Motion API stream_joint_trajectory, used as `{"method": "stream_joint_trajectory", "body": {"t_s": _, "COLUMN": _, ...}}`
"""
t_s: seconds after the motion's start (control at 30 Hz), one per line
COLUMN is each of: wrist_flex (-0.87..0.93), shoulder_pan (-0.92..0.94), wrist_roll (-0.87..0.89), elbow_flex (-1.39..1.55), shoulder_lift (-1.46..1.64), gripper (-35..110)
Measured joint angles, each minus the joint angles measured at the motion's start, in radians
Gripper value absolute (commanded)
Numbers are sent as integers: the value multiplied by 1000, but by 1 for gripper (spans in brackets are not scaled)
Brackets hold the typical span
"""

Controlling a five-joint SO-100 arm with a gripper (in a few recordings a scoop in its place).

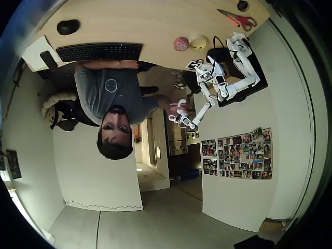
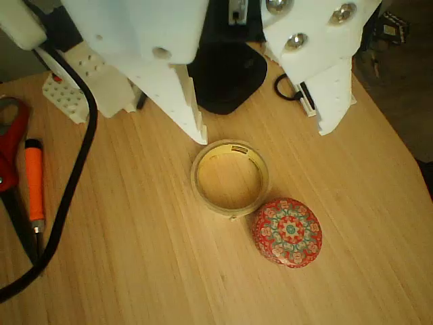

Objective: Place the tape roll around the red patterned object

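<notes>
seen in the wrist view: a pale cream, flat, hollow-centred tape roll (image 2: 230,177) lying flat on the light wooden tabletop (image 2: 135,271), bare wood showing through its hole. lay just below and between the two white plastic fingers (image 2: 262,135), nearer the left one, whose tip (image 2: 197,133) came close to the ring's upper-left rim without clearly touching. fingers spread wide, holding nothing, the gap between them wider than the ring.

just beside the ring, at its lower right and touching or nearly touching its rim, sat the small round red object with a pale mandala-like pattern (image 2: 287,232). stood outside the ring, not within it.

at the left edge of the same view: red-handled scissors (image 2: 20,169) and a black cable (image 2: 67,183) running across the wood. behind the fingers, a dark rounded item (image 2: 226,81), too shadowed to identify.

in the overhead view, the ring (image 1: 197,42) and the red object (image 1: 181,43) sat side by side near the tabletop's edge, close to the white arm (image 1: 233,62), with the scissors (image 1: 238,19) further off, and a black keyboard (image 1: 98,51) and black mouse (image 1: 68,27) well apart on the other side. a person in a grey shirt (image 1: 106,88) at the tabletop.
</notes>
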Motion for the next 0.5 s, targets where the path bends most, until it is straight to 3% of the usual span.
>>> {"method": "stream_joint_trajectory", "body": {"t_s": 0.1, "wrist_flex": -57, "shoulder_pan": -20, "wrist_roll": -57, "elbow_flex": -60, "shoulder_lift": -60, "gripper": 46}}
{"method": "stream_joint_trajectory", "body": {"t_s": 0.27, "wrist_flex": -178, "shoulder_pan": -32, "wrist_roll": -417, "elbow_flex": -465, "shoulder_lift": -146, "gripper": 46}}
{"method": "stream_joint_trajectory", "body": {"t_s": 0.5, "wrist_flex": -192, "shoulder_pan": -32, "wrist_roll": -476, "elbow_flex": -485, "shoulder_lift": -147, "gripper": 46}}
